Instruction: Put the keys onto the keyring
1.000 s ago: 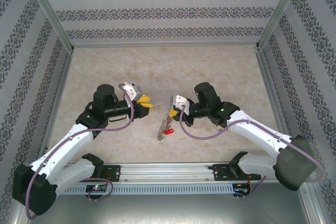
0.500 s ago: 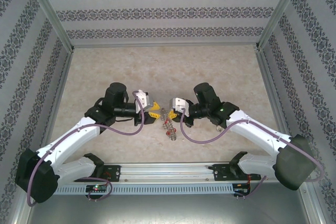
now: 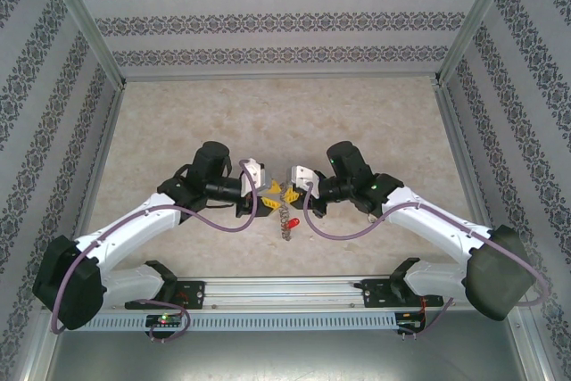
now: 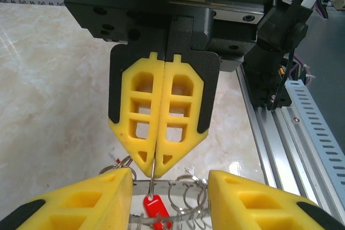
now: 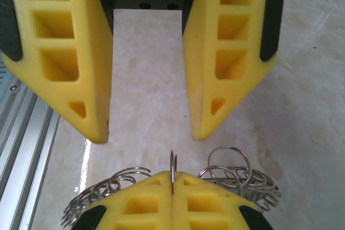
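At left, left gripper [image 3: 270,192], fingers parted partway, gripping nothing, straddling the hanging ring: an off-centre squeeze apt to trap a wrong loop or the key, a sideways nudge apt to knock the ring loose. In the middle, keyring [image 3: 285,218], hanging below the fingertips over the tabletop [image 3: 178,131], contact with the surface impossible to tell, with a tiny red-headed key [image 3: 293,223] among its loops: prone to swinging and tangling. At right, right gripper [image 3: 292,186], fingers pressed fully together on one upright loop at the very tips: thin wire pinched edge-on, liable to twist or slip free; tips close enough to collide. Materials, same order: chunky yellow plastic fingers with lattice cut-outs and wedge tips; thin silvery wire in small springy round loops, smooth red plastic key head; matching yellow fingers; glossy cream marble-look tabletop beneath.
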You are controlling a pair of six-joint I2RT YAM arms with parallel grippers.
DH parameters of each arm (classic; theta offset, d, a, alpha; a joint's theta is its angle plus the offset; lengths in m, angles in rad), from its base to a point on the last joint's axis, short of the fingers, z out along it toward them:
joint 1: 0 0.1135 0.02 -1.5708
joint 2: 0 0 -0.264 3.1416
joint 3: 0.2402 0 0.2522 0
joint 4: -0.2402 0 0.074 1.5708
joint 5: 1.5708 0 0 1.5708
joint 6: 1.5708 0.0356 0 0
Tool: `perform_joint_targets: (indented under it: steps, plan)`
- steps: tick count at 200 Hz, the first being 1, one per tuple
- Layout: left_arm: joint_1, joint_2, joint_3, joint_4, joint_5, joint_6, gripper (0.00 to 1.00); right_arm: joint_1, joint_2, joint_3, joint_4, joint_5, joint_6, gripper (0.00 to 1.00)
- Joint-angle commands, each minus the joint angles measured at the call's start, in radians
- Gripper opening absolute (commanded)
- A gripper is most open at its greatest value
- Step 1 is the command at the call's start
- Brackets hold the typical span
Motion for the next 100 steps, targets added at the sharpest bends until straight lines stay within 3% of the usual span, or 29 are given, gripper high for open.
perform_joint_targets:
  steps: [1, 100]
  plan:
    - [-0.020, 0.015, 0.026, 0.009, -0.010, 0.039, 0.42, 0.016, 0.006, -0.013, 0.052, -0.025, 0.019, 0.00]
    - [-0.029, 0.031, 0.036, -0.050, -0.099, 0.094, 0.38, 0.029, 0.006, -0.018, 0.056, -0.017, 0.010, 0.00]
